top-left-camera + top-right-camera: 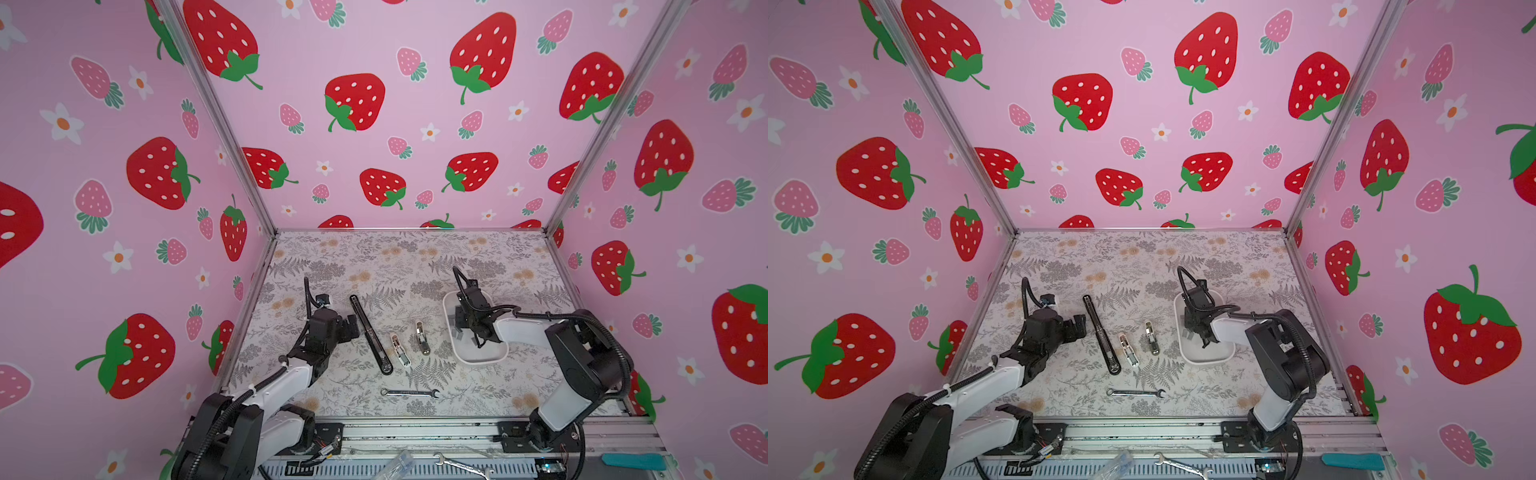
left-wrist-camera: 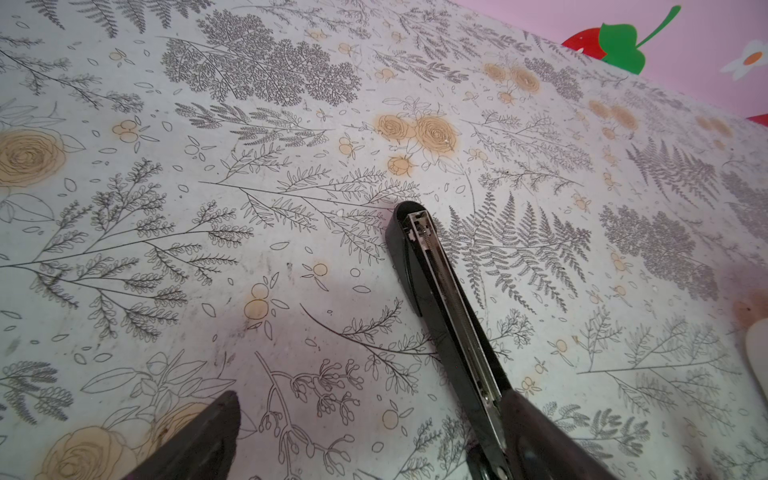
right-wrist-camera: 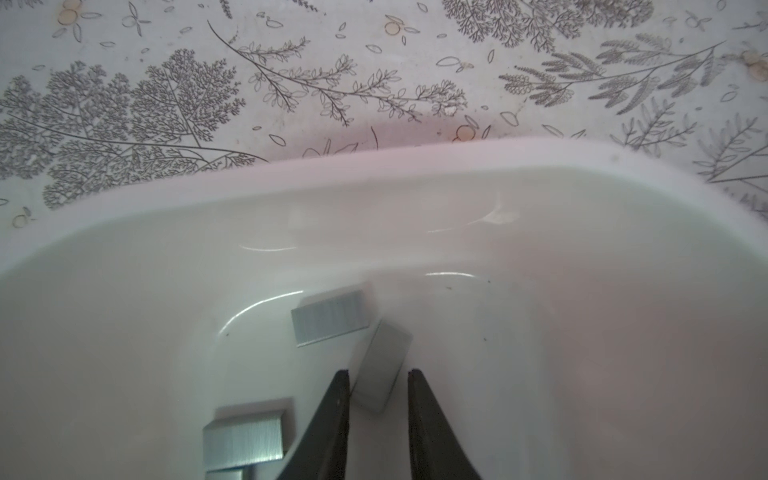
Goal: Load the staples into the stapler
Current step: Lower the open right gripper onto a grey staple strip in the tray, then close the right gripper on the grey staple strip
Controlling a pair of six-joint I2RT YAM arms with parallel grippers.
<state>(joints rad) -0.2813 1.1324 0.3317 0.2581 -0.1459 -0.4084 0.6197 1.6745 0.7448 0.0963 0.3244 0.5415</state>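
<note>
Staple strip (image 3: 381, 363) is straddled, not yet clamped, by the narrowly parted right gripper (image 3: 379, 372), long axis pointing ahead, skewed; left gripper (image 1: 351, 326) is spread wide, empty.

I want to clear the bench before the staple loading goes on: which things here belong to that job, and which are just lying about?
In the job: staples in the white tray; opened black stapler; right gripper, jaws either side of one strip; left gripper open beside the stapler.

Lying about: silver wrench; two small silver staplers, untouched.
</note>
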